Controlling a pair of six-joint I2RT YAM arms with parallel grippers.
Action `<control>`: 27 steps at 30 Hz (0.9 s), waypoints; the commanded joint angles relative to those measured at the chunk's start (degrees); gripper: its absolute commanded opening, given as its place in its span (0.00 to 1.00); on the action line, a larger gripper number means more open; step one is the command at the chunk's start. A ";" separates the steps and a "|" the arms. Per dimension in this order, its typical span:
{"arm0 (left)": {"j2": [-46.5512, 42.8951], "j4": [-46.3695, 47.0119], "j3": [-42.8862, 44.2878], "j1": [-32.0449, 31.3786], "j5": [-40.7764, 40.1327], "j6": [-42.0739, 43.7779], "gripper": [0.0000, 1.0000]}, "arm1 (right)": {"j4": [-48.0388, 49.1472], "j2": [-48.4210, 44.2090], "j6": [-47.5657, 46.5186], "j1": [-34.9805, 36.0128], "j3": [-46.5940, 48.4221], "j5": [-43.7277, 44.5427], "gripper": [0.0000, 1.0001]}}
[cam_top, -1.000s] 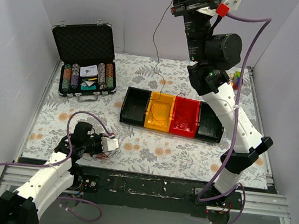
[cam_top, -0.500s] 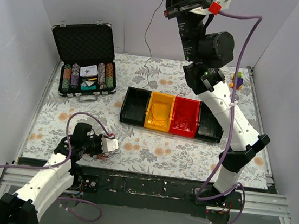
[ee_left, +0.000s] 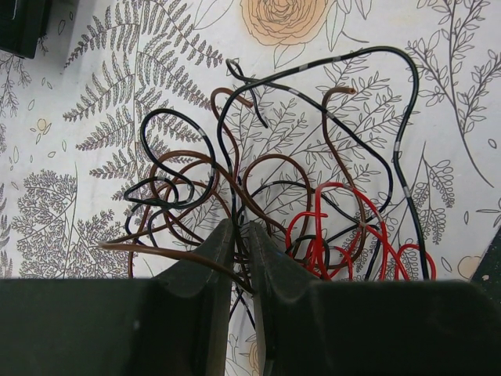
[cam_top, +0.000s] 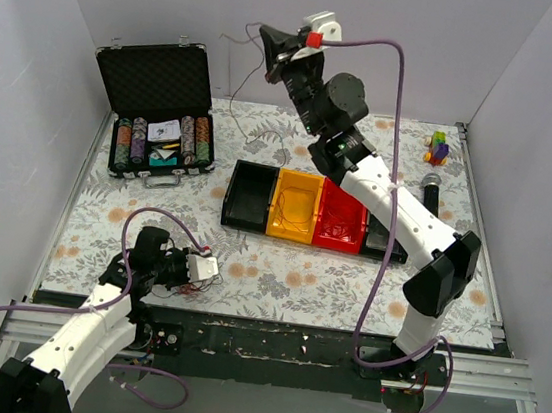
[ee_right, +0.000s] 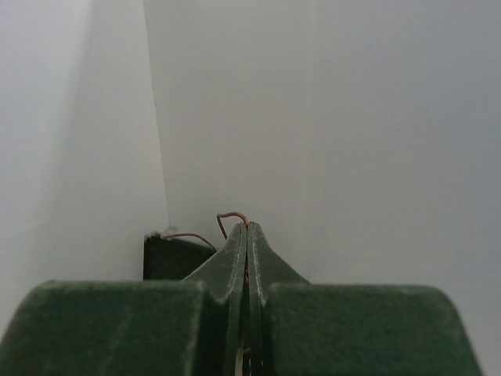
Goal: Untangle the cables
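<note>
The cables, a tangle of red, brown and black wires, lie on the floral counter near its front left edge. The left claw is pinched together on strands at the tangle's near side. The right claw, high up by the back wall, is pressed closed on a thin brown cable that curls past its tips.

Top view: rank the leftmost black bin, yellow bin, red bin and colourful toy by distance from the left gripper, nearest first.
From the left gripper, low on the table's near left:
1. Leftmost black bin, up and slightly right of it.
2. Yellow bin, next along the row.
3. Red bin, further right again.
4. Colourful toy, far right corner.
</note>
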 commanded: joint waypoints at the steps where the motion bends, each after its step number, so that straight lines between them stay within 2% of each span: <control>1: -0.79 -0.89 -0.51 0.11 1.49 -0.09 0.13 | 4.96 -7.31 2.98 0.17 -10.91 1.34 0.01; 8: -0.70 -0.98 -0.52 0.11 1.93 -0.26 0.13 | 8.74 -13.03 8.15 1.40 -27.54 3.19 0.01; 15: -0.09 -0.72 -0.34 0.19 1.84 -0.61 0.14 | 7.96 -11.37 18.87 2.45 -29.40 -3.92 0.01; 19: -0.52 -0.89 -0.51 0.11 1.66 -0.97 0.13 | 9.09 -12.33 23.19 3.95 -32.81 -4.72 0.01; 24: -1.49 -1.68 -0.60 0.11 1.49 -0.79 0.13 | 8.75 -16.10 24.69 4.74 -41.07 0.01 0.01; 27: -2.02 -1.77 -0.60 0.11 1.31 -1.05 0.13 | 8.57 -18.48 22.15 4.74 -46.96 4.06 0.01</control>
